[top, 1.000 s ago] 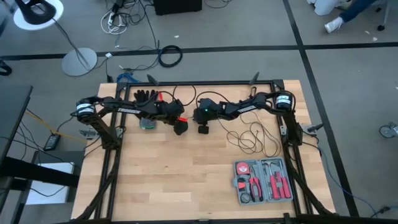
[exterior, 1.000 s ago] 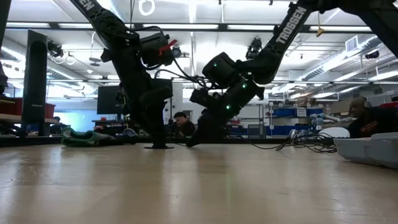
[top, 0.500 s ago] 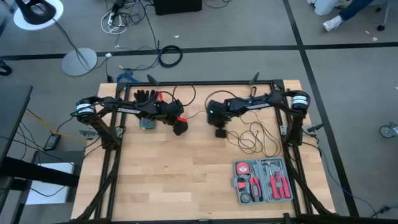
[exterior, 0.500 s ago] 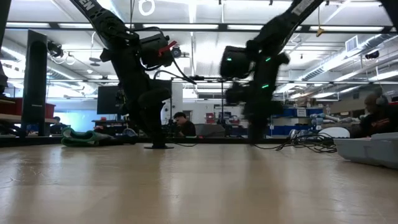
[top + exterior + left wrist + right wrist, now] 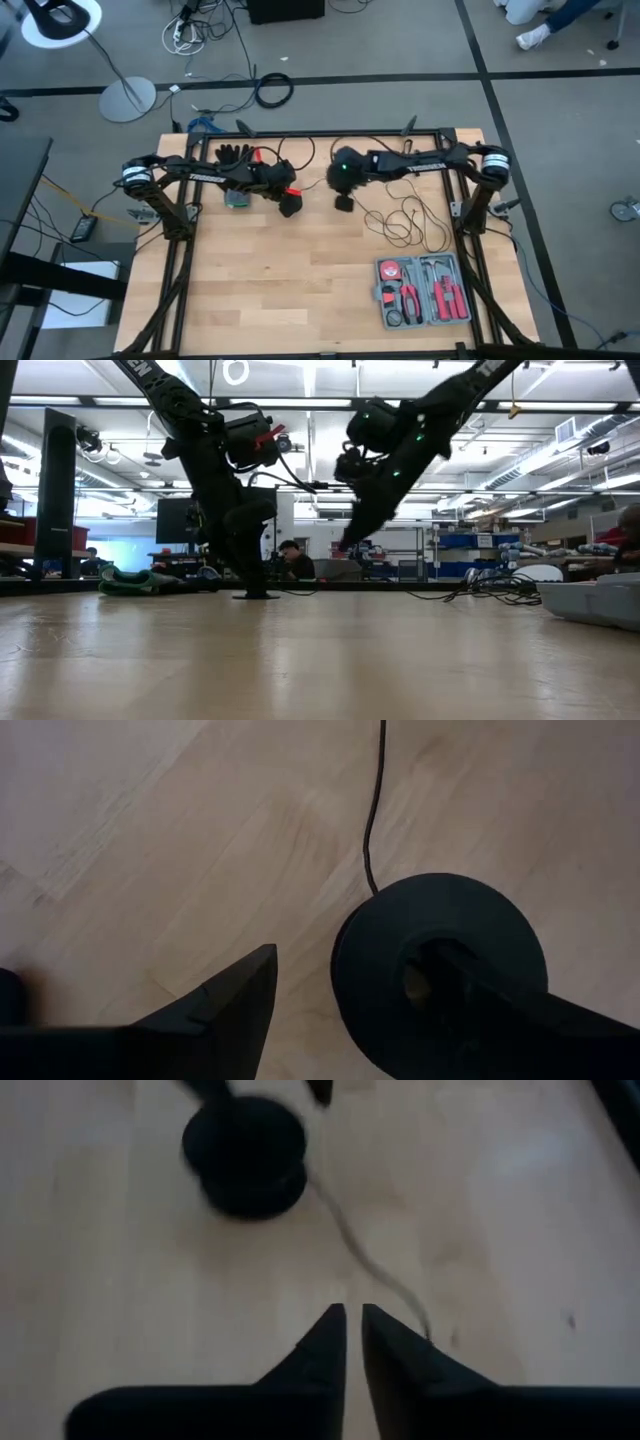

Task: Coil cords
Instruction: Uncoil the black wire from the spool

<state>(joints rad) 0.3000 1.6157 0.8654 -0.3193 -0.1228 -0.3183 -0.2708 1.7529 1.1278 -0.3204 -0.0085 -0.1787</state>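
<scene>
The cord is a thin black wire ending in a round black disc point(image 5: 290, 207) that lies flat on the table. From the disc point(image 5: 245, 1155) the wire point(image 5: 372, 1265) runs to my right gripper, and a loose tangle of it point(image 5: 405, 222) lies further right. My left gripper point(image 5: 345, 960) is open at the disc point(image 5: 440, 960), its other finger standing off to the side. My right gripper point(image 5: 352, 1312) hangs above the table a little to the right of the disc point(image 5: 343, 203), fingers together. My left gripper has one finger point(image 5: 470, 980) on top of the disc, its tip at the centre hole point(image 5: 415, 982); it comes slanting down from the table's left. The disc lies flat on the wood. My right gripper: the wire passes under one finger point(image 5: 425, 1330); I cannot tell whether it is touched.
A black glove point(image 5: 235, 153) and a small green item point(image 5: 237, 200) lie by the left arm. An open grey tool case point(image 5: 425, 292) sits near the front right. Bare wood stretches toward the near edge.
My right gripper has risen off the table beside the disc, swung toward the table's right edge, then come part of the way back, staying raised. The left gripper and the disc have kept still.
</scene>
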